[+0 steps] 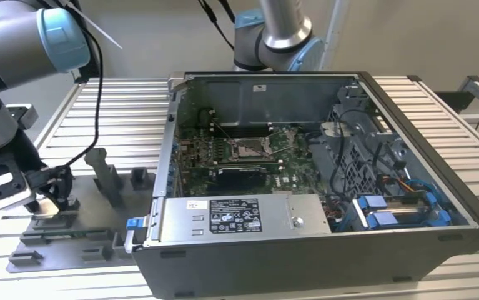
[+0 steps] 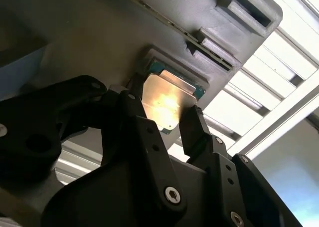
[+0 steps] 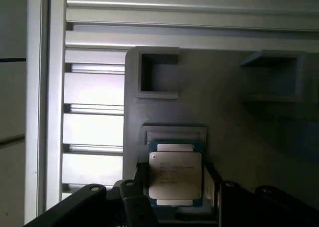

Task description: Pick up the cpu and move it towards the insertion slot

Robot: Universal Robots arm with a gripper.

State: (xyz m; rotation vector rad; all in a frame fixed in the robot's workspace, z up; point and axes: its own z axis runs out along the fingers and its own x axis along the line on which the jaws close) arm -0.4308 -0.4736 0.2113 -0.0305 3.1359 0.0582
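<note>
The cpu (image 3: 174, 174) is held just above a recess of the grey tray (image 1: 56, 244) on the table. It is gripped at two opposite edges by the closed hand (image 2: 162, 114), which is low over the tray. The slot (image 1: 248, 148) is seen well apart from the tray, toward the exterior view's right, inside the open case (image 1: 439, 206).

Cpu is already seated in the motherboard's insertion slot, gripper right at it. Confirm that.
Wrong on the place. The cpu is held just above a recess of the grey tray, not in the insertion slot; both wrist views show it. The gripper is right at it.
</note>
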